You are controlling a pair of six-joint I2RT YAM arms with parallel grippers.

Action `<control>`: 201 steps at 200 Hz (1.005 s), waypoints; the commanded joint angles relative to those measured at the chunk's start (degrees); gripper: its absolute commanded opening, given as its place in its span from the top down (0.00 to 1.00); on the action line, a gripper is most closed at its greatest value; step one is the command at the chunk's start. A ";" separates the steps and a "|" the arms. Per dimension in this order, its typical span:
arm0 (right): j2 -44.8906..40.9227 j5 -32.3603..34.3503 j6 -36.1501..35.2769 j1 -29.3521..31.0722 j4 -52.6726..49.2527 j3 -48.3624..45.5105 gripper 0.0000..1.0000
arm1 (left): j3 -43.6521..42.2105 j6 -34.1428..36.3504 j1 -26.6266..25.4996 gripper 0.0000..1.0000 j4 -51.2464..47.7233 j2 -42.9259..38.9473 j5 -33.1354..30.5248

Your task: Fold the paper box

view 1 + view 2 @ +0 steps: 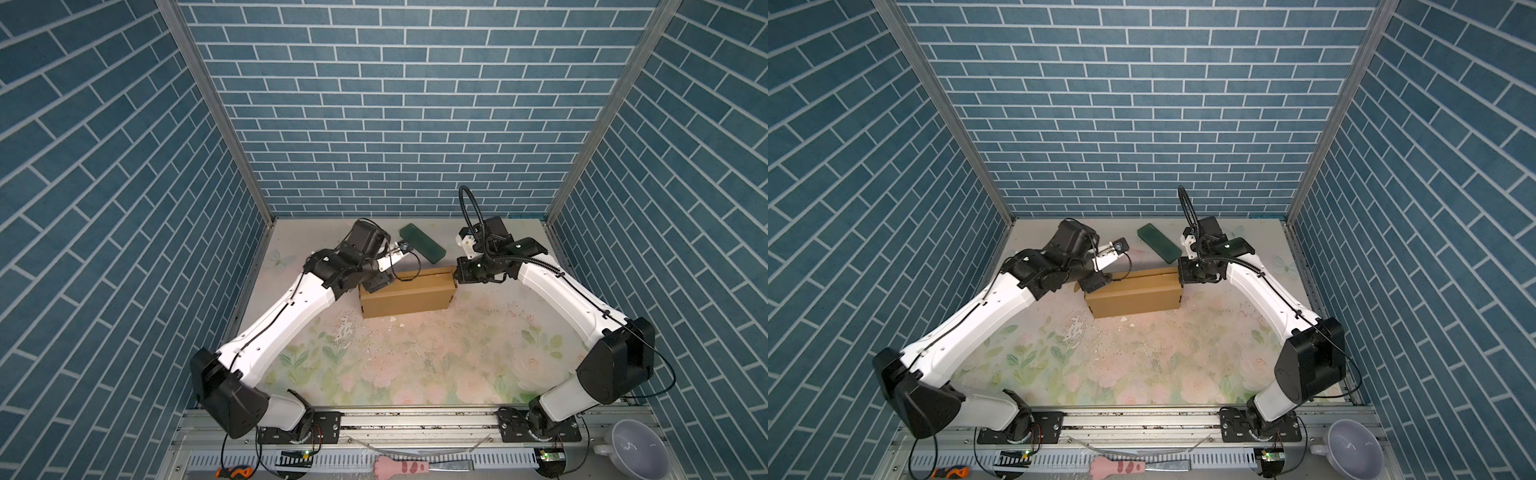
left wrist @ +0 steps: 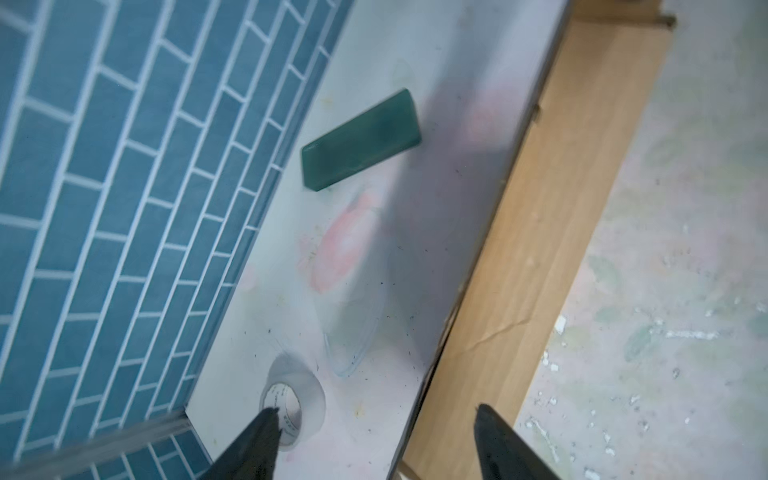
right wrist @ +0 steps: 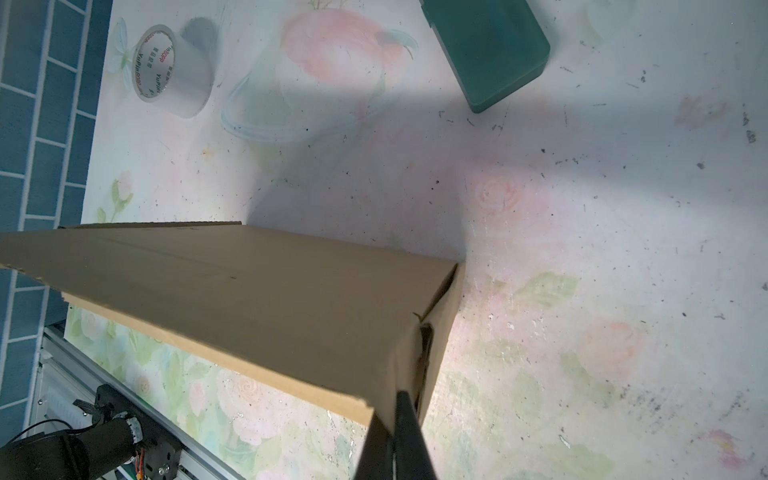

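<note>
The paper box [image 1: 405, 297] [image 1: 1136, 295] is plain brown cardboard, folded into a shallow closed shape that stands on its long edge at the back middle of the table. My left gripper [image 1: 376, 284] [image 2: 376, 415] is open at the box's left end. One of its fingers hangs over the box's top face [image 2: 540, 249] and the other over the table behind it, with nothing between them. My right gripper [image 1: 457, 276] [image 3: 399, 419] is shut on the cardboard wall at the box's right end [image 3: 432, 332].
A dark green flat block [image 1: 422, 243] [image 2: 361, 139] [image 3: 494, 50] lies behind the box. A roll of tape [image 2: 291, 399] [image 3: 166, 70] and a clear plastic piece [image 3: 299, 108] sit near the back left wall. A white mug [image 1: 636, 449] and a pink paw tool [image 1: 401, 464] rest on the front rail.
</note>
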 commanded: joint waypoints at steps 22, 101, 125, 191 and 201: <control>0.37 0.86 -2.05 -0.03 -3.46 2.99 1.00 | -5.39 -22.11 8.54 0.37 -6.16 -7.59 8.47; 1.50 -0.24 -1.79 -0.06 -3.19 3.45 1.00 | -15.86 -28.32 19.85 0.41 -4.27 -12.29 26.42; 1.26 -0.40 -1.70 -0.01 -3.11 3.11 1.00 | -15.19 -27.05 19.91 0.45 -2.82 -9.87 24.75; 1.09 -0.93 -1.02 -0.05 -2.33 2.49 1.00 | -12.87 -25.97 19.83 0.64 -1.87 -4.25 25.57; 1.16 -1.11 -0.82 0.03 -2.10 2.31 1.00 | -12.89 -25.89 19.83 0.68 -1.97 -4.09 25.61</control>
